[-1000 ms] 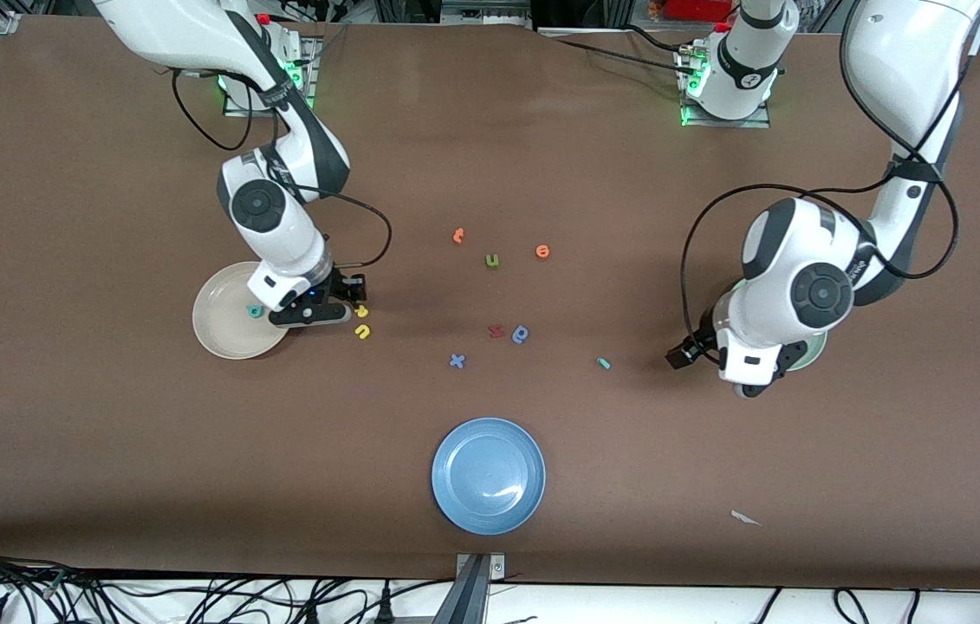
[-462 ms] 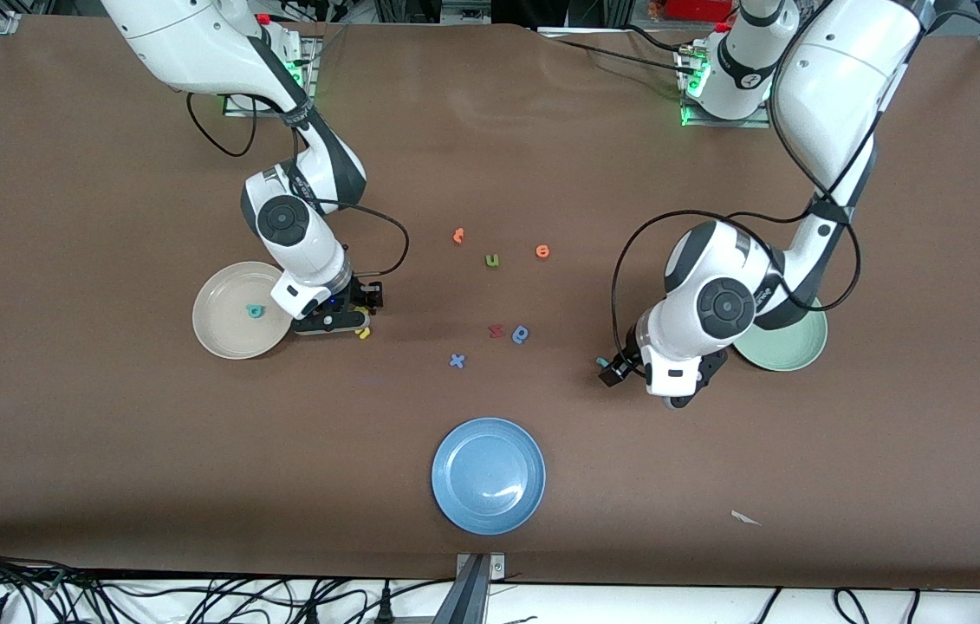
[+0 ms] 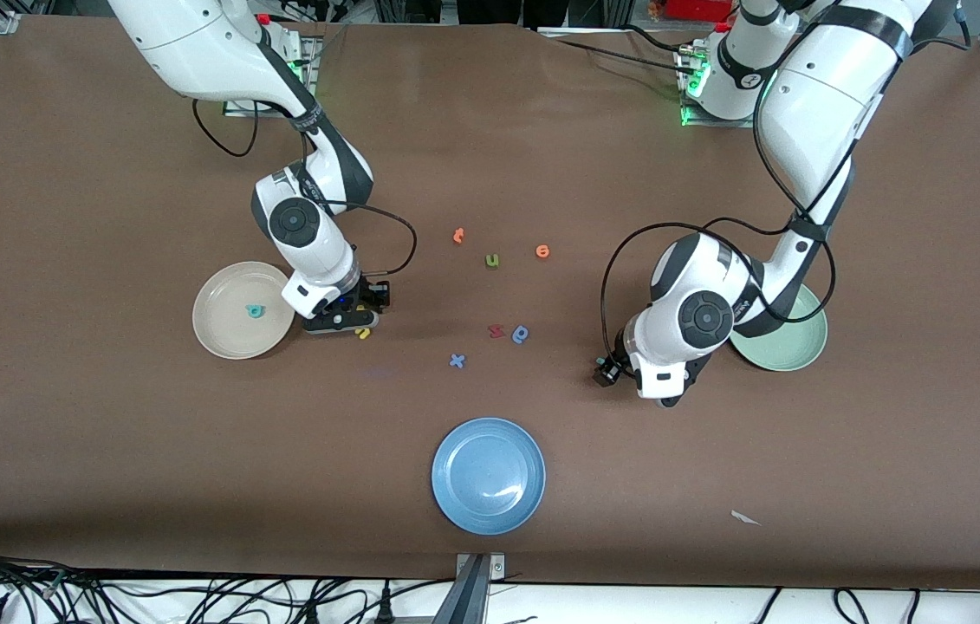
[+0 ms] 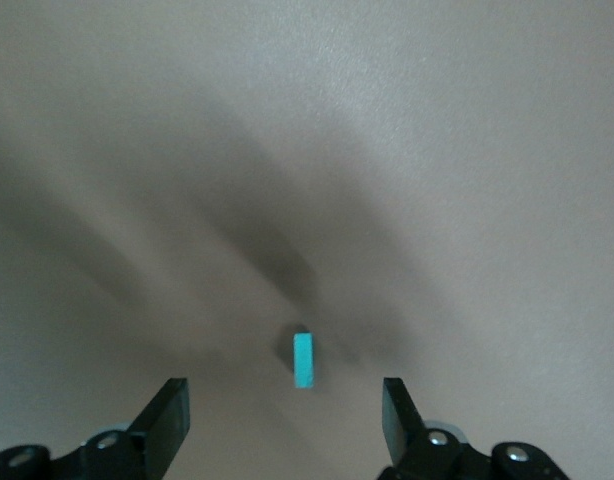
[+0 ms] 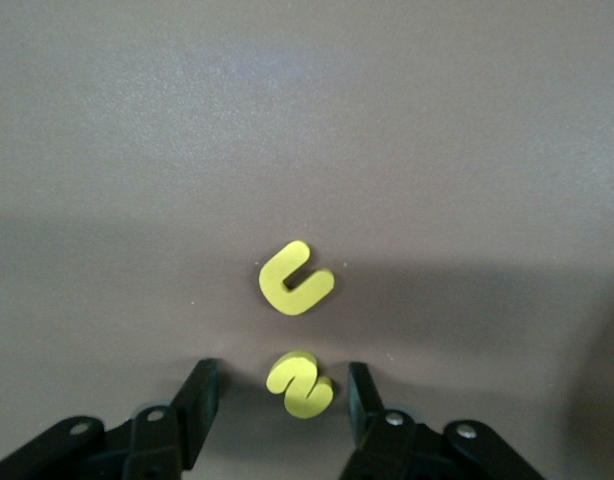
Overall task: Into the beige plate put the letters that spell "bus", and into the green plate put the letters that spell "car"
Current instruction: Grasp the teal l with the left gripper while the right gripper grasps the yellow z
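Your right gripper [image 5: 277, 400] sits low over the table [image 3: 108, 433], just beside the beige plate [image 3: 221, 334] on the side toward the table's middle. Its fingers stand apart with the yellow s [image 5: 300, 383] between them, not yet gripped. The yellow u [image 5: 295, 279] lies on the table just beside the s. The teal b [image 3: 256, 310] already lies in the beige plate.

Your left gripper [image 4: 284, 410] hangs low over the table, near the green plate [image 3: 793, 342] on the side toward the table's middle. Its fingers are spread wide and hold nothing. The teal l [image 4: 303, 360] lies on the table between the fingertips, clear of both.

In the front view you cannot see what lies in the green plate, as the left arm covers part of it.

The blue plate [image 3: 488, 475] lies nearest the front camera.
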